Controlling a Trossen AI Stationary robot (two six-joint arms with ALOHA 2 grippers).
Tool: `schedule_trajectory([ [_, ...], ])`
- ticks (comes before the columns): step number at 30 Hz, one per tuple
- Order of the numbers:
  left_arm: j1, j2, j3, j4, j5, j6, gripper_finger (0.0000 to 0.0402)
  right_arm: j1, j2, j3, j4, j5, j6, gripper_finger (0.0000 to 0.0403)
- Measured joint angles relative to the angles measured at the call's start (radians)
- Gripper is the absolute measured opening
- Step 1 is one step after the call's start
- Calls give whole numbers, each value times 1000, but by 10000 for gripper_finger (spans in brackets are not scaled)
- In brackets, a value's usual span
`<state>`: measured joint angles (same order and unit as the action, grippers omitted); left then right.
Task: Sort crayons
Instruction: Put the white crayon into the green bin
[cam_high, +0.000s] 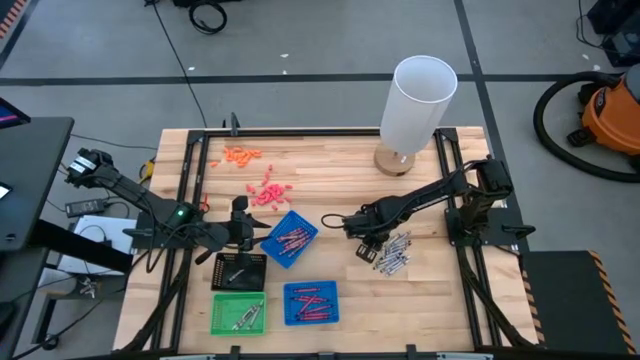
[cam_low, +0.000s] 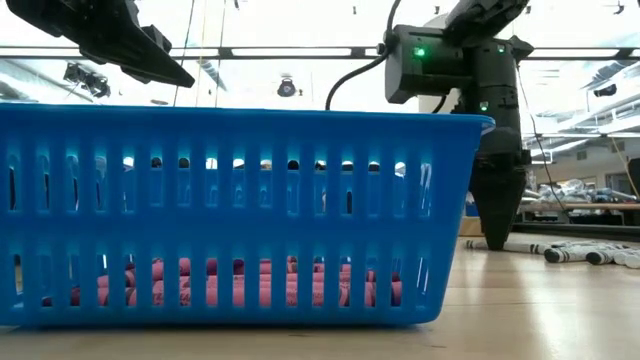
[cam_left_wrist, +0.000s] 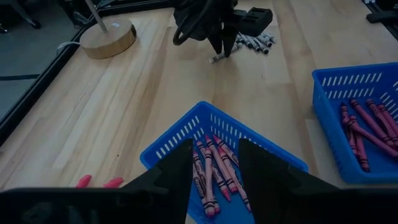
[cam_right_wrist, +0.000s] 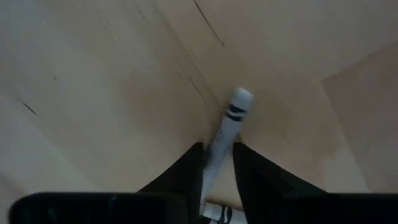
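Observation:
A heap of grey crayons lies on the wooden table at the right. My right gripper points down at the heap's left edge and is closing on one grey crayon. Red crayons lie in a tilted blue tray at the centre. My left gripper hovers open just left of and above that tray, touching nothing. More red crayons fill a second blue tray, and grey ones lie in a green tray. My right gripper is about to pinch the grey crayon between its two fingers, partway along its barrel. The fingers come from above, pointing down, and lie across it. Its banded end sticks out past the fingers. The crayon lies flat on the table.
A black tray sits beside the green one. Pink and orange chunky bits are scattered at the far left. A tall white cylinder on a round wooden base stands at the back right. A dark frame borders the table.

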<state>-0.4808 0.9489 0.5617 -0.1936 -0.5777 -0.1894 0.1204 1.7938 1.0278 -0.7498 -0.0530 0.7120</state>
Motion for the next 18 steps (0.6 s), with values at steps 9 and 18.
schedule_trajectory([
  [9, 0, 0, 0, 0, 0, 0, 137, 10, -1, -8, 21, 34, -49, 24],
  [18, 0, 0, 0, -1, 0, -6, 137, 48, 7, 119, 85, 123, -195, 35],
])
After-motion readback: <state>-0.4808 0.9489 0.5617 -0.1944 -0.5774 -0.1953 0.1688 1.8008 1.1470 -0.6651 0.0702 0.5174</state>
